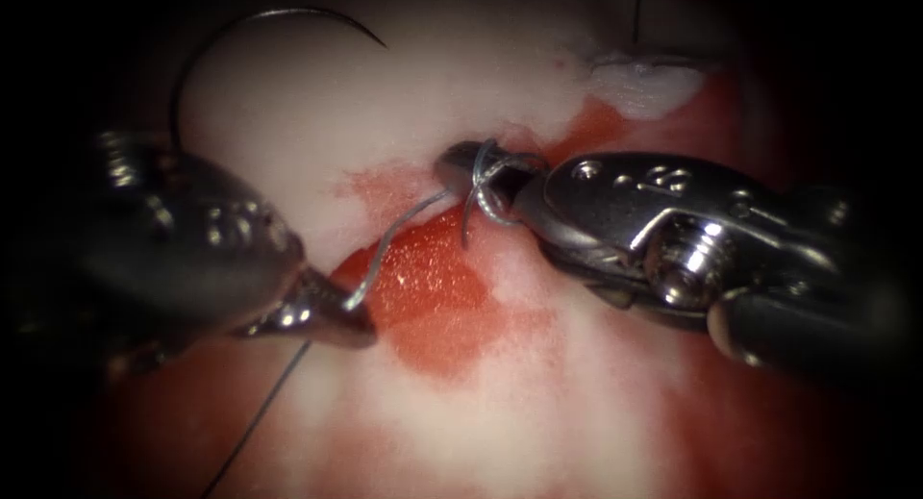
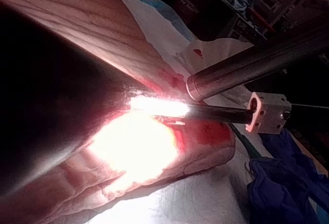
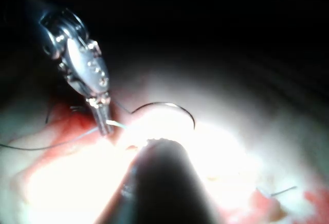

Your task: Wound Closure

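**Needle.** Thin, dark, curved steel needle: free on the pale pork-belly tissue at the upper left of the endoscope frame. Held by neither tool; arc visible on the surface except its lower-left end, hidden behind the left tool, point toward the upper centre, not in the tissue. Well apart from both tool tips, and to the left of the red-stained cut as far as that line can be traced.

**Thread.** Fine grey suture thread: stretched from lower left to centre, across the patch of glossy red fluid. One further length trailing from the left tool toward the lower left edge of the frame.

**Left tool.** Left arm's steel needle driver, entering from the left edge: jaws pressed together, pinching the thread just at the border of the red patch.

**Right tool.** Right arm's steel needle driver, entering from the right edge: jaws apparently closed, tip at the centre of the frame, with the thread wound around them in at least one turn. Nothing seen clamped between them.

**Handling, by judgement.**
- Needle: light, rigid and smooth; likely to roll or swivel if gripped near either end. Take hold on the body of the curve, back from the point, squarely across the jaws. Keep off the tip to spare its edge.
- Thread: limp, very light, probably slick where wetted by the fluid; liable to fray under hard clamping. Grip flat between the jaws, away from the wound turns.
- Tissue: soft, yielding, easily torn by a sideways pull on the thread.
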